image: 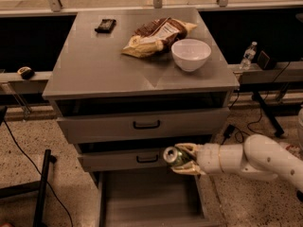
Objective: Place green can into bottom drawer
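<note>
My gripper [182,159] comes in from the right on a white arm and is shut on the green can [173,156]. The can lies on its side with a silver end facing left. It hangs in front of the right end of the middle drawer [128,160], just above the bottom drawer [151,200]. The bottom drawer is pulled out, a grey tray with a flat bare floor.
On the cabinet top sit a white bowl [191,54], a chip bag [154,35] and a small black object [105,25]. The top drawer [142,125] is slightly open. A clear plastic bottle [247,56] stands on a ledge at right. Black stand legs [41,188] are at left.
</note>
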Action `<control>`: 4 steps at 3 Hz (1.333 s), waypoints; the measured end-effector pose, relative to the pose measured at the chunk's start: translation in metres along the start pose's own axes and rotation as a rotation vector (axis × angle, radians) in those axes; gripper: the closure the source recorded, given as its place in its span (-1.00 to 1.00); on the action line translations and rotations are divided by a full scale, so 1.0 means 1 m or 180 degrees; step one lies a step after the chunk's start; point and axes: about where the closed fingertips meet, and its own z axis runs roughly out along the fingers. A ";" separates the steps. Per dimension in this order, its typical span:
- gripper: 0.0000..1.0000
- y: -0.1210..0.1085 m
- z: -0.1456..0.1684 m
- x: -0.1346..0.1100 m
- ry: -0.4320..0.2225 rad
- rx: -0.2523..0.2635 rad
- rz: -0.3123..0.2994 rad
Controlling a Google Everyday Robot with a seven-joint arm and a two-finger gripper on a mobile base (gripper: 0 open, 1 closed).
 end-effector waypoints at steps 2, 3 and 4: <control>1.00 0.022 0.005 0.092 -0.0130 0.0209 0.0291; 1.00 0.009 0.004 0.100 -0.0311 0.0338 0.0364; 1.00 -0.013 0.030 0.130 -0.0598 0.0621 0.0421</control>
